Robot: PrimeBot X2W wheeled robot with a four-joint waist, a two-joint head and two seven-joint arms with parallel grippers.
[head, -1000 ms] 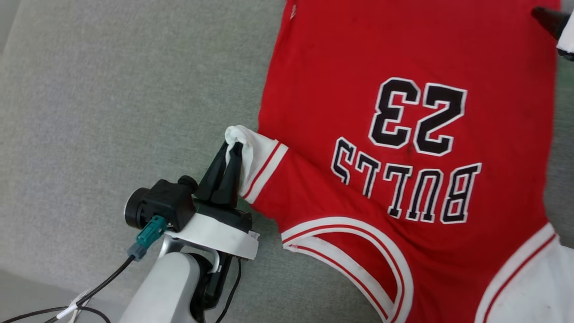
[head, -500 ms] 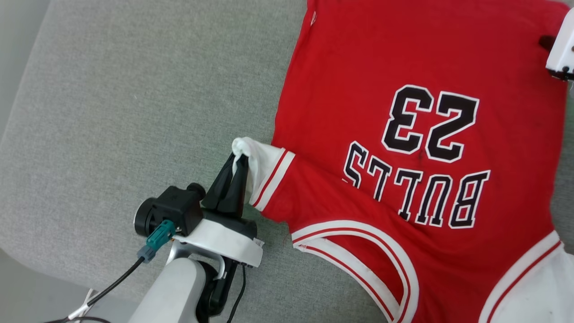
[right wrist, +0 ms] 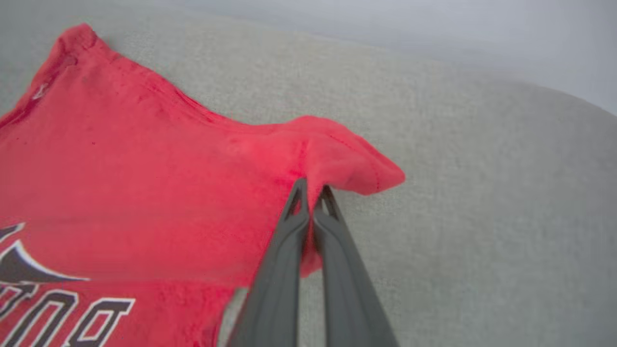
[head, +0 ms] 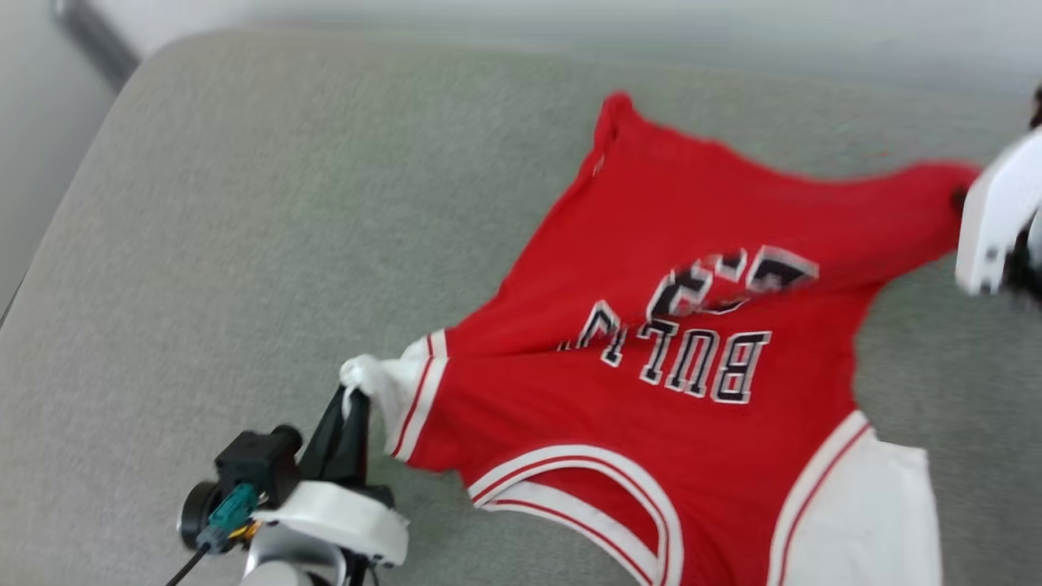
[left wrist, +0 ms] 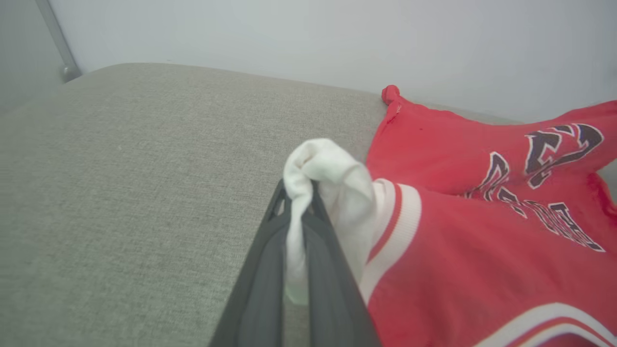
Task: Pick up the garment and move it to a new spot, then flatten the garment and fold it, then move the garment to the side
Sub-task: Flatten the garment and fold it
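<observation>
The garment (head: pixel 651 382) is a bright red T-shirt with white sleeves and black lettering, spread over a grey cushion, collar toward me. My left gripper (head: pixel 346 411) is shut on the bunched white sleeve (left wrist: pixel 332 173) at the shirt's left side. In the left wrist view the left gripper (left wrist: pixel 301 193) has white cloth squeezed between its dark fingers. My right gripper (right wrist: pixel 313 185) is shut on the red hem corner (right wrist: pixel 352 159) at the far right, which is lifted off the cushion. In the head view the right wrist's white housing (head: pixel 989 220) sits at the right edge, with the right fingertips hidden.
The grey fabric cushion (head: pixel 244 244) spreads wide to the left of the shirt, with a rounded back edge. Behind it stands a pale wall (left wrist: pixel 289 33). A grey metal bar (left wrist: pixel 55 38) rises at the far left corner.
The head camera has tilted up, shifting the picture. My right gripper has shut on the hem corner. The shirt is now lifted and stretched between both grippers, rumpling its middle.
</observation>
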